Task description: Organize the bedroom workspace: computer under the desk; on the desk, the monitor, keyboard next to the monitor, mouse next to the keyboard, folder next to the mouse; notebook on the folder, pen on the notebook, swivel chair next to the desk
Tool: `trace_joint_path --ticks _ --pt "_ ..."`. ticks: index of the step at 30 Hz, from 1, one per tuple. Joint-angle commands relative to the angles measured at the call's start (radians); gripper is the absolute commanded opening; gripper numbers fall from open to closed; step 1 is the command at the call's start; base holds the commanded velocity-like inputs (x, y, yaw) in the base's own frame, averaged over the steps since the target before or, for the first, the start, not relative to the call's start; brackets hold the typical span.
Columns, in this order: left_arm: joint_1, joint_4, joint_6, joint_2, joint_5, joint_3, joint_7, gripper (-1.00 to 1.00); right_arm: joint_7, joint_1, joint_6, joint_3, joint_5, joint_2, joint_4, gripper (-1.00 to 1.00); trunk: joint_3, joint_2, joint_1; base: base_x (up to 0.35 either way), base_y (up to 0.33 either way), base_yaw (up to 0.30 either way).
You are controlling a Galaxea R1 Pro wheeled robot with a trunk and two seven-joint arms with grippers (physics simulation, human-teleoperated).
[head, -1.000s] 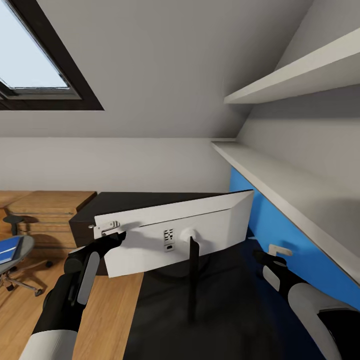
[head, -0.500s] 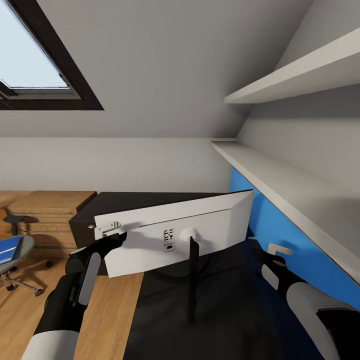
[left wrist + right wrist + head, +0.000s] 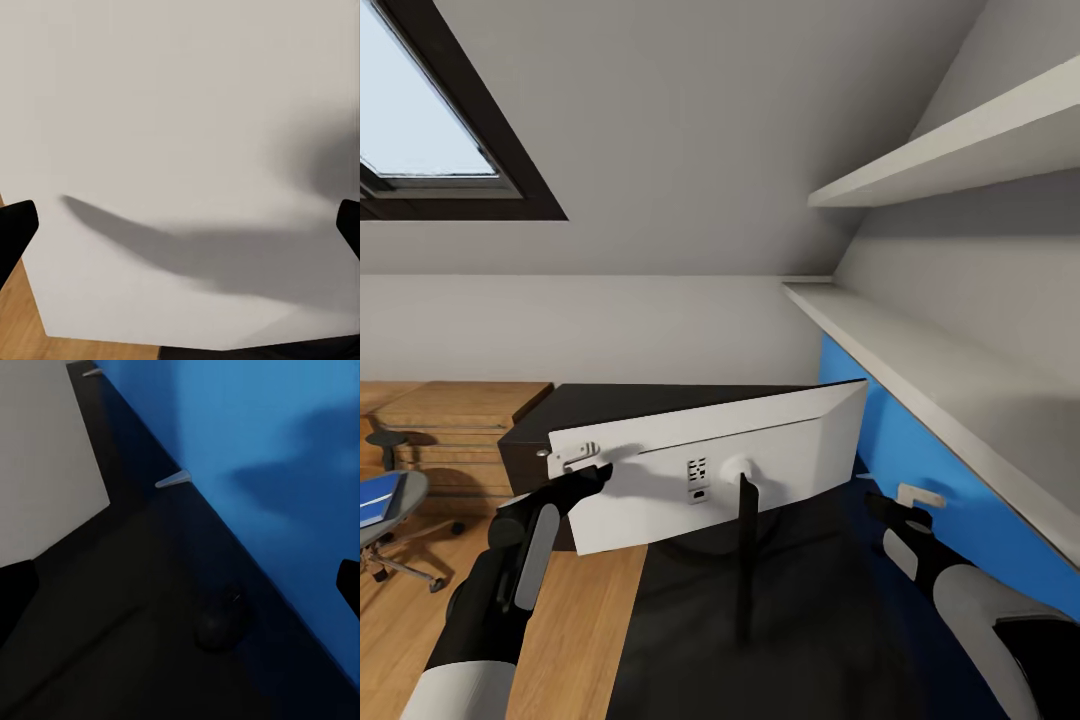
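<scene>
Directly at the left end effector [image 3: 582, 472], seemingly touching, stands the monitor [image 3: 780, 440].

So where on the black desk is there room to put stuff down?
The desk is bare in front of the monitor stem, toward the robot. It is tighter by the blue wall, where the mouse lies near the right hand.
</scene>
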Motion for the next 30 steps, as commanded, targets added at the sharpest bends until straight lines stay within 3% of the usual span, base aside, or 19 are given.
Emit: trace_joint_path --ticks 1,11,12,20,30 --pt "0.000 -0.001 0.004 -0.001 0.011 0.001 0.007 1.00 -0.003 -0.006 -0.003 0.014 -0.010 -0.001 0.000 1.00 -0.003 -0.007 0.005 0.000 0.000 0.000" --pt "0.000 -0.018 0.004 -0.002 0.015 0.003 0.008 1.00 -0.003 -0.019 -0.005 -0.042 -0.010 -0.001 0.000 1.00 -0.035 -0.077 0.043 0.000 0.000 0.000" --pt "0.000 -0.018 0.004 -0.002 0.015 0.003 0.008 1.00 -0.003 -0.019 -0.005 0.041 -0.010 -0.001 0.000 1.00 -0.038 -0.084 0.047 0.000 0.000 0.000" --pt "0.000 -0.018 0.004 -0.003 0.015 0.001 0.008 1.00 -0.003 -0.019 -0.005 0.041 -0.010 -0.001 0.000 1.00 -0.063 -0.140 0.077 0.000 0.000 0.000" --pt "0.000 -0.018 0.004 -0.002 0.015 0.001 0.008 1.00 -0.004 -0.019 -0.007 0.040 -0.010 -0.002 0.000 1.00 -0.063 -0.140 0.077 0.000 0.000 0.000"
